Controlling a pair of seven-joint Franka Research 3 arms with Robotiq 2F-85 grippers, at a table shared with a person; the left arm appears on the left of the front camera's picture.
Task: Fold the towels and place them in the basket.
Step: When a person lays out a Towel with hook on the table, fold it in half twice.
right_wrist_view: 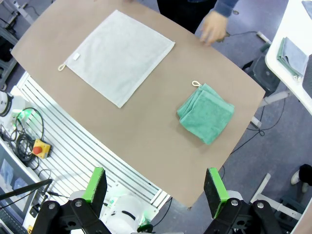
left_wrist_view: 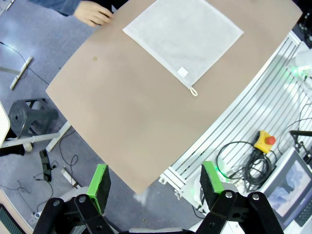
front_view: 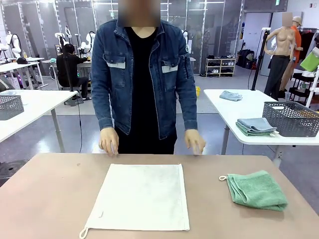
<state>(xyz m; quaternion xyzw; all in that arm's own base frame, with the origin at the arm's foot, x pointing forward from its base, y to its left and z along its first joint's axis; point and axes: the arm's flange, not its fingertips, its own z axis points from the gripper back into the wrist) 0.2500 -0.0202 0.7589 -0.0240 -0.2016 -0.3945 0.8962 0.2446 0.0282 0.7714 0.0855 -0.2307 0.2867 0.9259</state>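
Note:
A cream-white towel (front_view: 141,197) lies spread flat on the brown table (front_view: 50,199), its corner loop toward my side; it also shows in the left wrist view (left_wrist_view: 183,36) and the right wrist view (right_wrist_view: 119,54). A mint green towel (front_view: 256,189) lies folded at the table's right, with a white loop at its corner (right_wrist_view: 204,113). The person's hands (front_view: 108,141) rest at the far edge behind the cream towel. My left gripper (left_wrist_view: 155,185) hangs open high above the table's near left corner. My right gripper (right_wrist_view: 156,187) is open above the near right edge. No basket stands on this table.
The person in a denim jacket stands at the far side. Other tables behind hold mesh baskets (front_view: 291,118) and folded cloths (front_view: 255,125). On my side, beyond the table edge, are a slatted rail frame (left_wrist_view: 253,97), cables and a red stop button (left_wrist_view: 267,141).

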